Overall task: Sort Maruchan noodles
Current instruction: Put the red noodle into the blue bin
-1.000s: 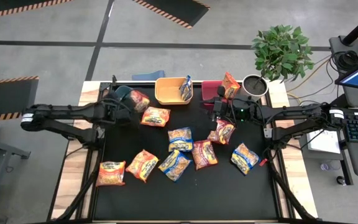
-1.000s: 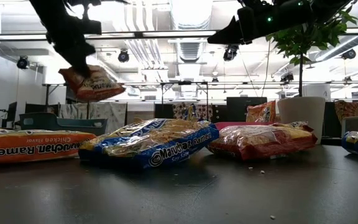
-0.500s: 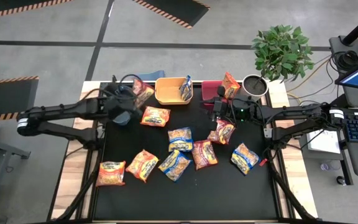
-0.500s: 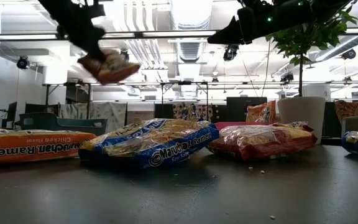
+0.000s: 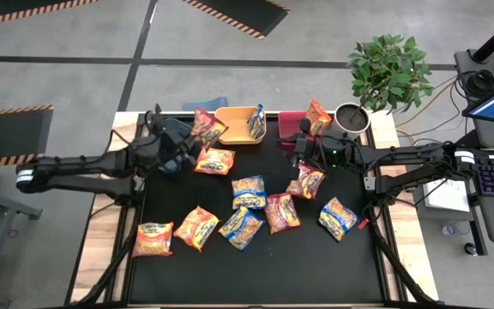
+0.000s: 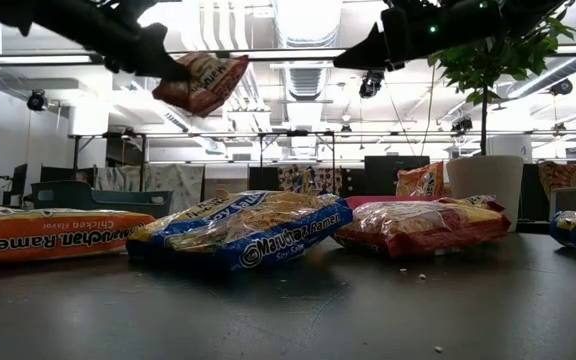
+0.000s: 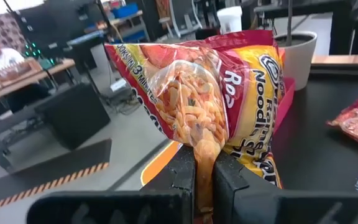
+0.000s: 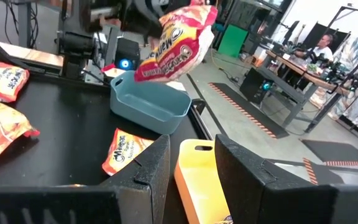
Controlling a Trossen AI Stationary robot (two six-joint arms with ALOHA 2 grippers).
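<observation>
Far left, left gripper [image 5: 181, 148] pinched tight on one red-trimmed noodle packet [image 5: 206, 127], lifted clear of the table [image 5: 316, 257], just beside the yellow bin [image 5: 230, 133]; blue bin [image 8: 148, 102] behind at the back edge. In the yellow bin, one packet [image 5: 256, 122] already; another [image 5: 318, 116] standing in the red bin [image 5: 288, 120]. About nine packets [image 5: 249, 192] loose on the table, so sorting judged barely begun. Right gripper [image 5: 301, 153] waiting near the red bin, jaws partly apart, holding nothing.
</observation>
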